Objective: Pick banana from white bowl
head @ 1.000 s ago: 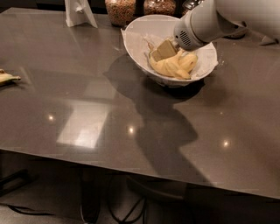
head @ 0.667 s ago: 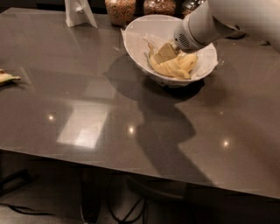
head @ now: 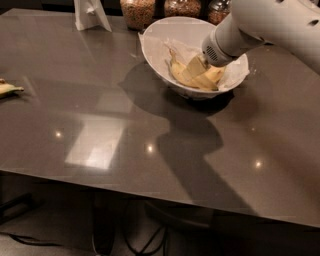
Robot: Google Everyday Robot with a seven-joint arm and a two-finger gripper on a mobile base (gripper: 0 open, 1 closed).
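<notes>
**A:** We're right down in the white bowl (head: pixel 159 46). The gripper (head: pixel 196 66) is buried inside it, right of the bowl's centre, and the banana (head: pixel 207 79) lies along the bowl's bottom just beneath it.

**B:** Has it got hold?

**A:** Can't tell from here, the wrist casing blocks the tip. Clamped or released, I won't call it.

**B:** So what worries you?

**A:** The bowl itself. It's glossy, it looks free to slide on the table (head: pixel 100 150), and the arm (head: pixel 272 25) comes in at a slant over the bowl's right rim. Any sideways drag on the way out, I reckon, and the bowl tips or skates toward the jars (head: pixel 137 12) just behind it.

**B:** And the fruit?

**A:** Soft and curved. A pinch near one end could let it swing and drop back into the bowl, and too hard a squeeze could mash it. A straight lift, clear of the rim, looks safest.
</notes>
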